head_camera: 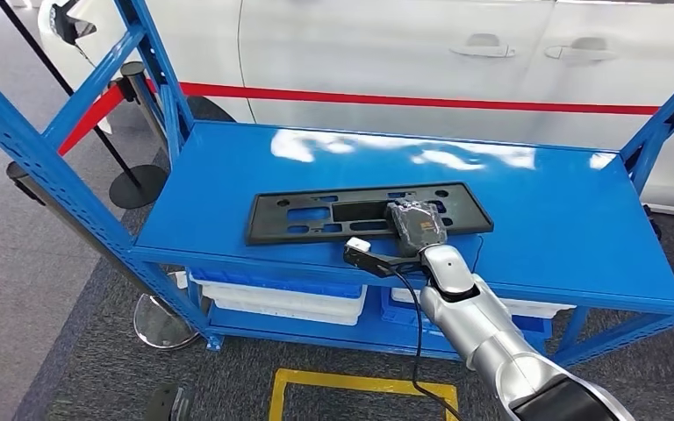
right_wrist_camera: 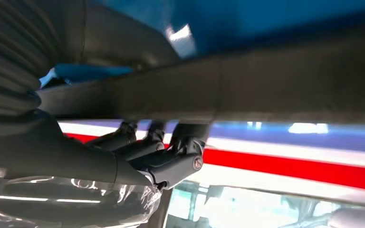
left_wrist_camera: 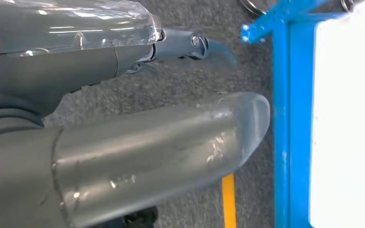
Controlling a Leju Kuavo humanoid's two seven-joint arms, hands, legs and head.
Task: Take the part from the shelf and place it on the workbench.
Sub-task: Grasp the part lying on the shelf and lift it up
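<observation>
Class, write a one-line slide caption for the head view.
Right hand grips the black part tilted up on the blue shelf.

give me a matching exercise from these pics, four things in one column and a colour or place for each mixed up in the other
Things:
1. black part
2. right hand
3. white bins
4. yellow floor marking

Descriptions:
A. on the shelf below the top one
B. on the grey carpet in front of the rack
C. tilted up on the blue top shelf
D. at the part's near edge

Pairs: 1-C, 2-D, 3-A, 4-B
</observation>
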